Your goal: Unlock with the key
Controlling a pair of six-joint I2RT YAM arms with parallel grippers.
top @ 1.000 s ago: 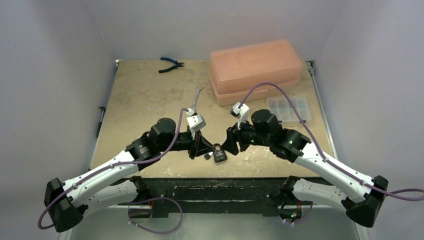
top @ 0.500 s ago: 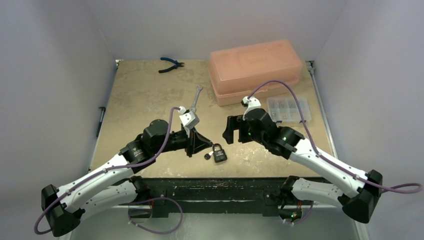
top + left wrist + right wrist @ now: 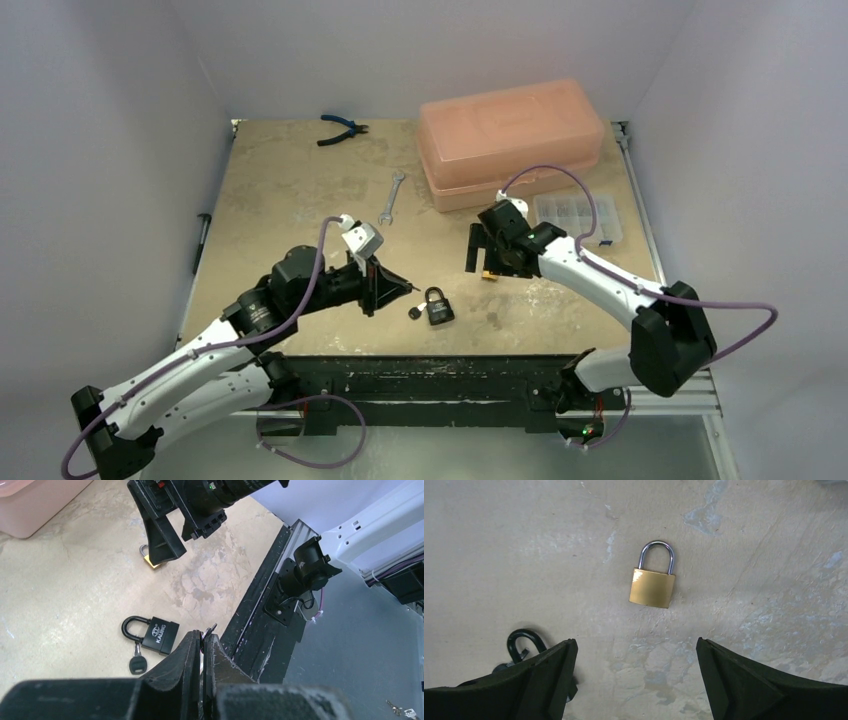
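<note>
A black padlock [image 3: 437, 308] [image 3: 160, 636] lies flat near the table's front edge. A black-headed key [image 3: 414, 313] [image 3: 136, 665] rests against its shackle. My left gripper [image 3: 408, 288] [image 3: 206, 635] hovers just left of it, shut, with a thin metal tip, seemingly a key blade, poking out between the fingertips. A brass padlock [image 3: 489, 276] [image 3: 652, 587] with a silver shackle lies flat further right. My right gripper [image 3: 485, 258] [image 3: 635, 641] hangs over it, pointing down, open wide and holding nothing. Only the black padlock's shackle [image 3: 521, 640] shows in the right wrist view.
A pink lidded box [image 3: 512, 140] and a clear parts organizer [image 3: 578, 218] stand at the back right. A wrench [image 3: 393, 195] lies mid-table and blue pliers [image 3: 342, 128] at the far edge. The black front rail [image 3: 430, 365] runs just below the padlocks.
My right gripper has opened wide and drawn back from the black padlock, down and right to above the brass one. The left arm has pulled back leftward, still shut.
</note>
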